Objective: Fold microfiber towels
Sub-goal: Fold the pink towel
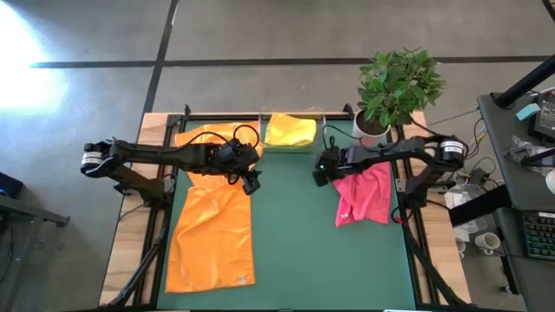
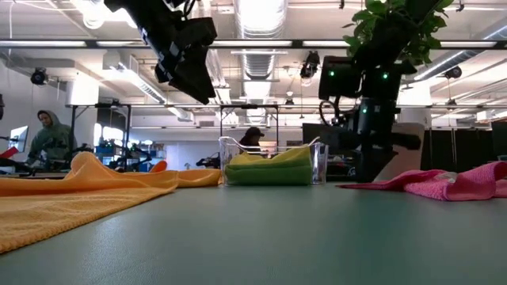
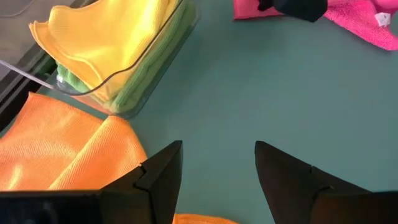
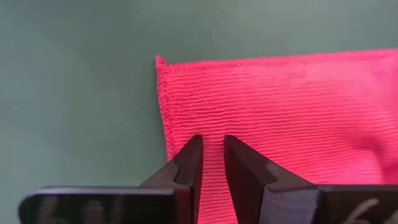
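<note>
An orange towel [image 1: 208, 234] lies spread along the left of the green mat, rumpled at its far end [image 2: 87, 170]. My left gripper [image 1: 251, 180] hangs open above the mat beside the towel's right edge, with nothing between its fingers [image 3: 161, 180]. A yellow towel [image 1: 290, 130] lies folded on a green one [image 2: 269, 176] in the clear tray [image 2: 317, 162] at the far edge. A pink towel [image 1: 364, 198] lies crumpled at the right. My right gripper [image 4: 208, 155] points down over its far-left corner [image 4: 160, 62], its fingers a narrow gap apart. My right gripper's fingertips [image 4: 193, 152] stand just inside the pink towel's far-left corner, coming from above. The cloth under them lies flat on the mat. Whether the tips touch the cloth I cannot tell.
A potted plant [image 1: 395, 87] stands at the table's far right corner. Bare green mat [image 1: 295, 243] lies between the orange and pink towels. People [image 2: 51, 134] are in the room beyond the table.
</note>
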Controlling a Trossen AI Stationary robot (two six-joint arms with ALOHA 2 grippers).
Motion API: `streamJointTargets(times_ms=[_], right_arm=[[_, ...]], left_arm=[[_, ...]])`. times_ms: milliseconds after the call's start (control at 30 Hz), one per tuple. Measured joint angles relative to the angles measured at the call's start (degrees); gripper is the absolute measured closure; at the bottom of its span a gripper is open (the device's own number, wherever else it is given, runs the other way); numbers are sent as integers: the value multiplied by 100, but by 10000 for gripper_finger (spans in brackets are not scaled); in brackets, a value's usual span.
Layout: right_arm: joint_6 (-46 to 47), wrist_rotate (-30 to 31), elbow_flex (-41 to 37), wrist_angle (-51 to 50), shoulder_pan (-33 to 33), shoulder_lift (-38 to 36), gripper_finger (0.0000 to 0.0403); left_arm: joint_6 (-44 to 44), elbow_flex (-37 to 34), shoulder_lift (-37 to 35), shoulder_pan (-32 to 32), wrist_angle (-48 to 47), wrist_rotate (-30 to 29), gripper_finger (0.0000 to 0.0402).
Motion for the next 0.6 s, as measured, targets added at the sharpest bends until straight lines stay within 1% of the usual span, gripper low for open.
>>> streamJointTargets(times_ms=[200, 433, 600], right_arm=[[227, -185, 324, 104, 210, 429, 347], [443, -390, 1110, 146, 686, 994, 347], [645, -431, 1752, 98, 982, 1572, 347]], left_arm=[[43, 0, -4, -2, -29, 1, 217], [123, -1, -4, 2, -424, 3, 217], [302, -2, -33, 0, -795, 7, 217]])
